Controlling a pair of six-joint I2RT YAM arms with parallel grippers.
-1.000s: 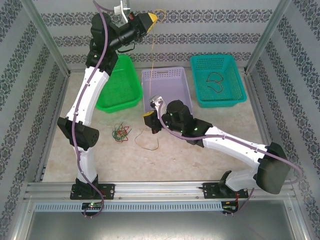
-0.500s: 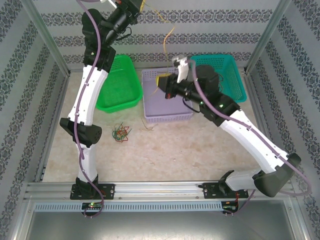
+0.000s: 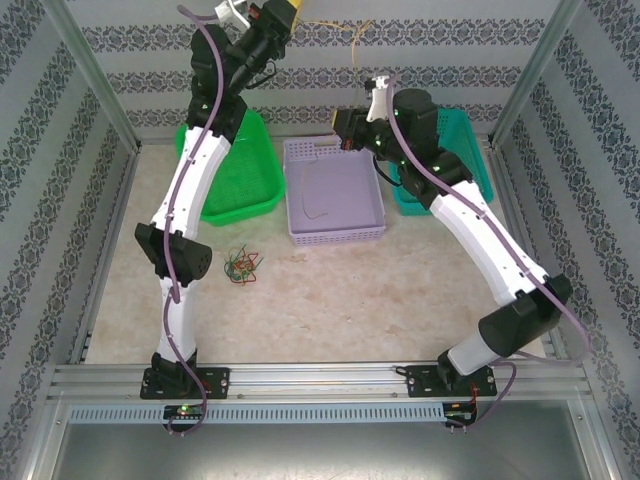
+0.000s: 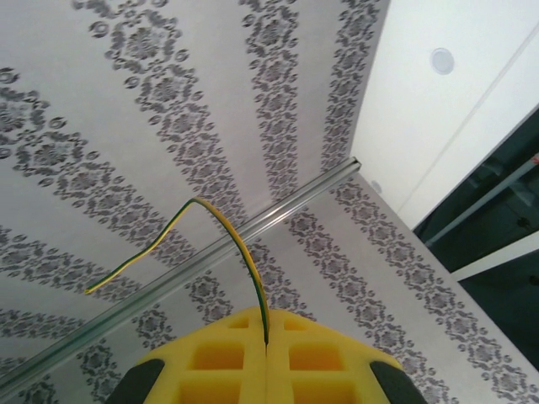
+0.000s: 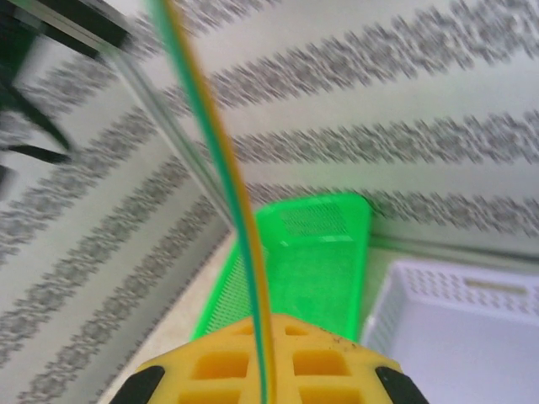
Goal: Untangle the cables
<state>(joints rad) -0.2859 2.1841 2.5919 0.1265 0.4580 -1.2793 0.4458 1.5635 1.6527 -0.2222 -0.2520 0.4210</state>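
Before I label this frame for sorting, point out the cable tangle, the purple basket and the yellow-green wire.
cable tangle [image 3: 241, 266], top view, middle of the bundle.
purple basket [image 3: 335, 236], top view, near wall.
yellow-green wire [image 4: 199, 200], left wrist view, its bend.

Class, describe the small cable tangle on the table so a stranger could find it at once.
Start at the green basket on the table's left. Just on its near side, on the bare tabletop, lies the cable tangle. It alone mixes red and green loops in one knot.

Table [image 3: 350, 300] holds green basket [image 3: 260, 172], purple basket [image 3: 345, 190], teal basket [image 3: 468, 135], tangled cables [image 3: 241, 266].
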